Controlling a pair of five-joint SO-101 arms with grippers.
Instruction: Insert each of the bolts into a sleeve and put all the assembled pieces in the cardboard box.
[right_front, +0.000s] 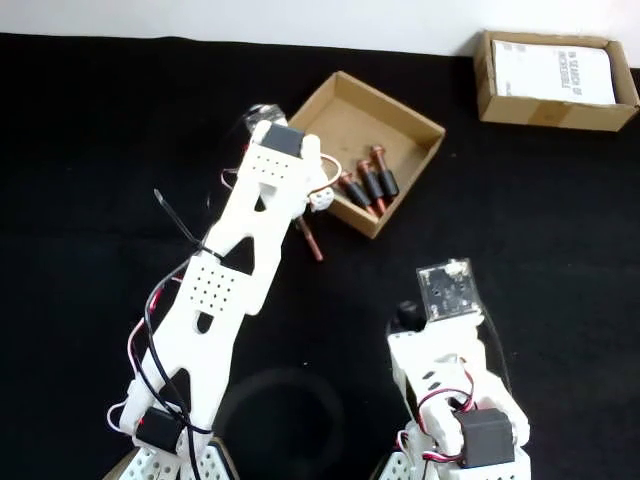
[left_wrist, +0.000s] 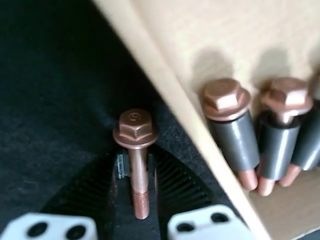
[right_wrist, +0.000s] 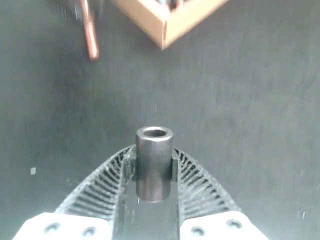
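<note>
In the upper middle of the high view, the cardboard box holds three assembled pieces, lying side by side by its lower right wall. One bare bolt hangs just outside the box's lower left wall over the black table. One lone sleeve stands upright in the lower middle of the right wrist view, its bore open upward, clamped by the right gripper. The left wrist view adds that the left gripper is clenched on the bolt's shank, hex head outward. The high view alone takes in a second cardboard box at upper right, with a printed sheet inside.
</note>
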